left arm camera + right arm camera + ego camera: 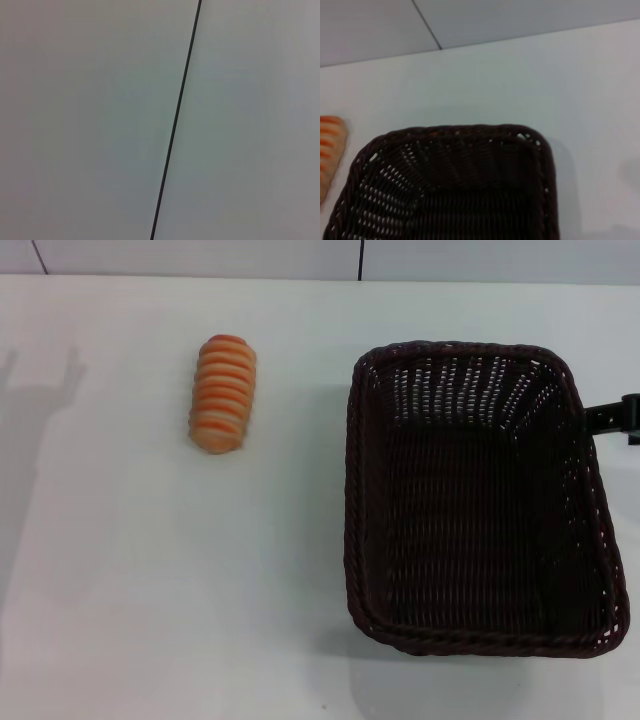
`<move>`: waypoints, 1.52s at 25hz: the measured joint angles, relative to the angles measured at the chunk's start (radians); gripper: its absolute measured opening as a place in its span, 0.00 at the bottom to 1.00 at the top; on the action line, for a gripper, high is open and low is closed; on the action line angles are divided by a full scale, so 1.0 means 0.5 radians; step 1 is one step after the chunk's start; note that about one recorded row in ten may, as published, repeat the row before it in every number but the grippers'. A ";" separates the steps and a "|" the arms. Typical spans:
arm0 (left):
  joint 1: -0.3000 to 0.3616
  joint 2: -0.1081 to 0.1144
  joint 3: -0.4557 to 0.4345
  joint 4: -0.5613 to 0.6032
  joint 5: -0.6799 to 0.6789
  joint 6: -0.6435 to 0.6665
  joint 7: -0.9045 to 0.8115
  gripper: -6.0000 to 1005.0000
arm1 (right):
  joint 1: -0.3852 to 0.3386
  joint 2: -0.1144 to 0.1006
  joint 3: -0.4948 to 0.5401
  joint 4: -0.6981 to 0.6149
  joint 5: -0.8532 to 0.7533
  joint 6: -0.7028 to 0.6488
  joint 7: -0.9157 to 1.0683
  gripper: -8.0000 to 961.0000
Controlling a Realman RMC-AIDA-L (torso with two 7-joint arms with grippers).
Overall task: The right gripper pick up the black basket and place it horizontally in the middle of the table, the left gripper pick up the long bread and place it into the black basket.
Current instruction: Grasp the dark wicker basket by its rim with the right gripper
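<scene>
The basket [480,500] is seen on the right half of the table [150,590], its long axis running from the near edge toward the far edge, open side up and empty. By the task's wording it is judged not yet placed: it is neither in the middle nor turned crosswise. The bread [223,393] is laid on the table's left half toward the far edge, well apart from the basket, its long axis also near-to-far with a slight lean. Both steps are judged still to be done. Only a dark part of the right gripper [612,417] is seen at the table's right edge, just beside the basket's right rim; whether it is closed or spread cannot be told. The left gripper is not shown in any view.
</scene>
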 joint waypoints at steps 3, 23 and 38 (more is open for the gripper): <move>0.001 0.004 0.002 0.002 0.000 -0.001 -0.001 0.86 | 0.001 0.003 -0.047 -0.015 0.002 0.000 0.025 0.74; 0.007 0.011 0.005 0.008 0.000 0.007 -0.008 0.86 | -0.022 0.006 -0.184 -0.119 0.008 -0.020 0.130 0.74; -0.012 0.003 0.004 0.008 0.000 0.003 0.000 0.86 | -0.024 0.004 -0.242 -0.167 0.008 -0.007 0.131 0.73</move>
